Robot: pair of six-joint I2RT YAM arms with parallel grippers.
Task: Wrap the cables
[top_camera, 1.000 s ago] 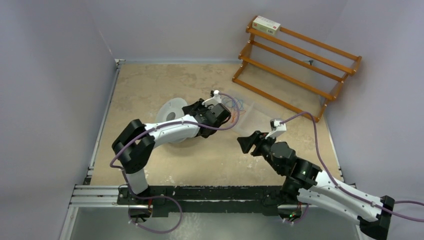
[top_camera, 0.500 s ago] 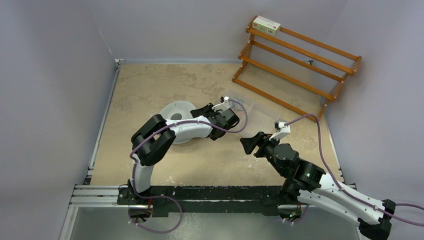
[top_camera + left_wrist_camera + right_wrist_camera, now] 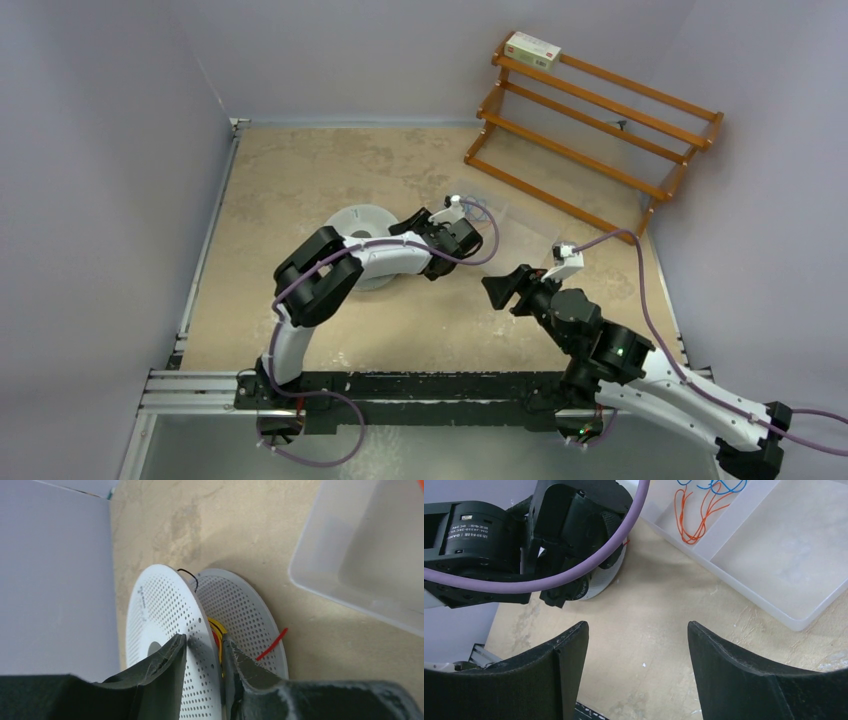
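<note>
My tan, mottled table carries three things. The white perforated spool rests near its middle. To the right of the spool sits a clear plastic tray. Farther right of the spool, toward the back wall, stands a wooden rack.

Thin, bright yellow cables sit wound inside a white perforated spool, only partly visible.

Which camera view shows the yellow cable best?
The left wrist view: the yellow cable shows wound between the two discs of the spool, just past the left claw. The top view shows only the spool, no yellow. In the right wrist view the left arm hides it.
</note>
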